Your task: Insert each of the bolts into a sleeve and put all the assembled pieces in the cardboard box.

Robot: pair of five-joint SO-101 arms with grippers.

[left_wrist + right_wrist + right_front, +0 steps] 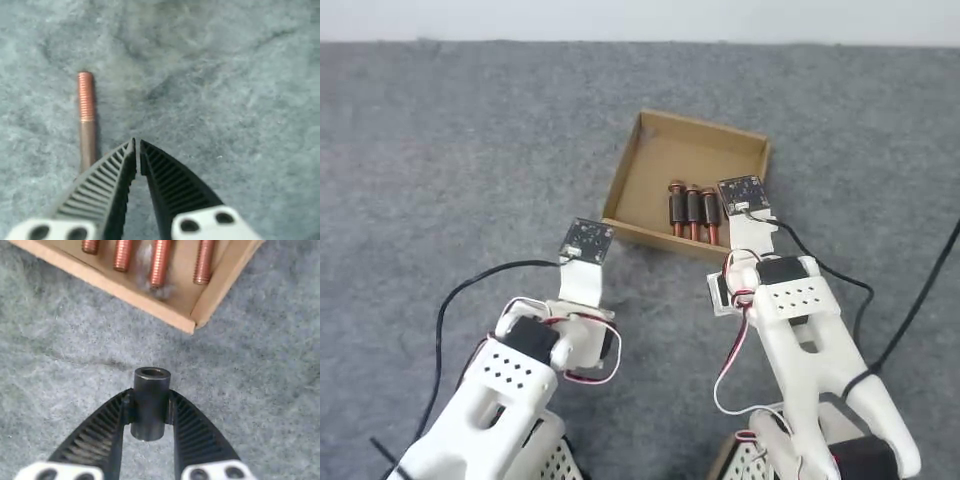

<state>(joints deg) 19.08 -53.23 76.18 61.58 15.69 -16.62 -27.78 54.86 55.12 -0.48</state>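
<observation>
While the right hand (150, 396) grips a sleeve (151, 382), the box (131, 295) holds bolts (159, 265).

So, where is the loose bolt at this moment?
In the left wrist view, the bolt lies flat on the grey carpet, right beside the shut tips of the left gripper, not held by it.

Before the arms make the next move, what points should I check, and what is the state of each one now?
1. Black cylindrical metal sleeve clamped in right gripper: ok.
2. Sleeve's visible end open: ok.
3. Copper-coloured threaded bolt held by left gripper: not ok; it lies on the grey carpet beside the shut jaws.
4. Brown cardboard box has bare floor for another piece: ok.
</observation>
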